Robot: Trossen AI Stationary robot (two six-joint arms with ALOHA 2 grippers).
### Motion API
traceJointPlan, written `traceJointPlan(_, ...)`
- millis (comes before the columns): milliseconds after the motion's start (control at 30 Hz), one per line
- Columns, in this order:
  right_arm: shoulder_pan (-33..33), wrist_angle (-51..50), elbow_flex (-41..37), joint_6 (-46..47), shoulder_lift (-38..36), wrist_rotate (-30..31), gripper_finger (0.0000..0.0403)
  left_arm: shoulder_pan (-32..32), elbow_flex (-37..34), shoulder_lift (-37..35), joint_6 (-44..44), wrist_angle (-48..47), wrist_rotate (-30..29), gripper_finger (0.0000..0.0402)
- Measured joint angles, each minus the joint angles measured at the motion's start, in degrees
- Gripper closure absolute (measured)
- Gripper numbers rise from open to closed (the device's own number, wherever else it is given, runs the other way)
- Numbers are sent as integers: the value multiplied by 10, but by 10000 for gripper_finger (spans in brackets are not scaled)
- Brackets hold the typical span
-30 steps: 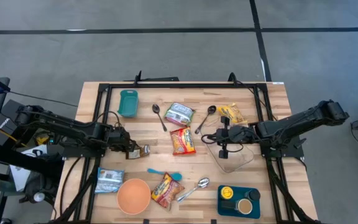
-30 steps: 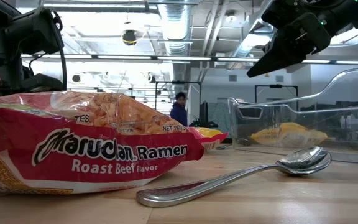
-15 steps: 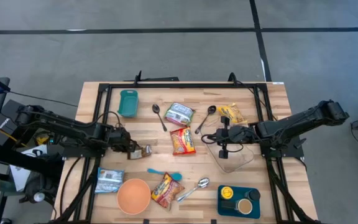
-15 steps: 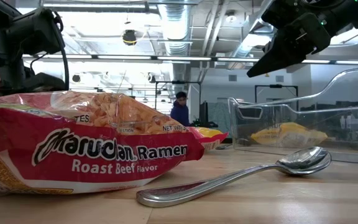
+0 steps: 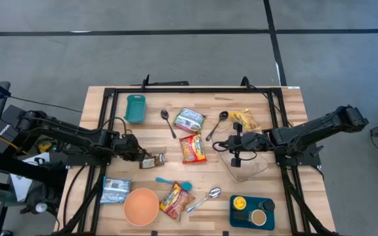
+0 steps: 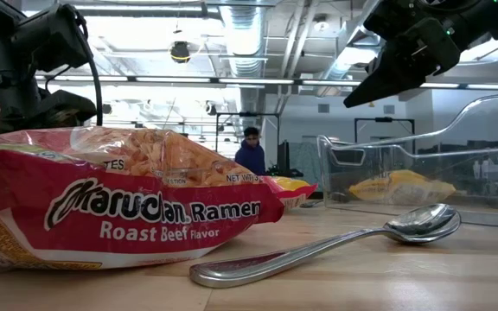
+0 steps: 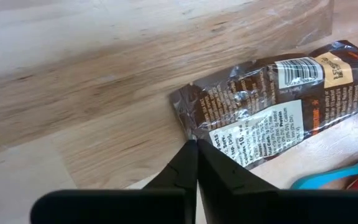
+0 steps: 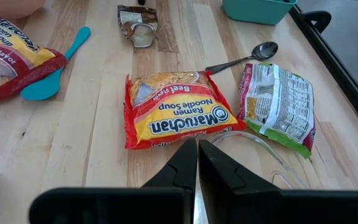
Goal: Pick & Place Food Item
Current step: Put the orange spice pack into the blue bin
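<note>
In the low view, nearest the camera, a red Maruchan roast beef ramen packet (image 6: 119, 203) lay on the wooden table (image 6: 387, 281) beside a metal spoon (image 6: 335, 246). Past these stood a clear plastic container (image 6: 422, 186), and far off in the room behind was a person (image 6: 250, 151).

The left gripper (image 5: 141, 157) was down at the table's left-centre, its fingers (image 7: 188, 168) clenched together with nothing between them, their tips just at the edge of a small brown snack packet (image 7: 272, 93). The packet lay flat on the wood, not lifted, near a teal spoon (image 5: 174, 183).

The right gripper (image 5: 225, 145) hung above the table's right-centre by the clear container, likewise clenched and empty, with a yellow-and-red Maruchan noodle packet (image 8: 176, 115) and a green packet (image 8: 277, 102) beyond its tips
</note>
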Motion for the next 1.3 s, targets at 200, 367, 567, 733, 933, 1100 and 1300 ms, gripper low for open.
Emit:
traceJointPlan(200, 0, -3, 0, 0, 0, 0, 393, 0, 0, 0, -3, 0, 0, 392)
traceJointPlan(367, 0, -3, 0, 0, 0, 0, 393, 0, 1, 0, -8, -1, 0, 375)
traceJointPlan(567, 0, -2, 0, 0, 0, 0, 393, 0, 1, 0, -10, -2, -4, 327)
traceJointPlan(733, 0, -2, 0, 0, 0, 0, 393, 0, 1, 9, -10, 0, -12, 292)
traceJointPlan(933, 0, -3, 0, 0, 0, 0, 393, 0, 4, 50, -2, 24, -11, 275)
traceJointPlan(1100, 0, -7, 0, 0, 0, 0, 393, 0, 3, 62, -1, 57, -2, 279)
traceJointPlan(1300, 0, -7, 0, 0, 0, 0, 393, 0, 2, 63, 0, 66, 4, 294)
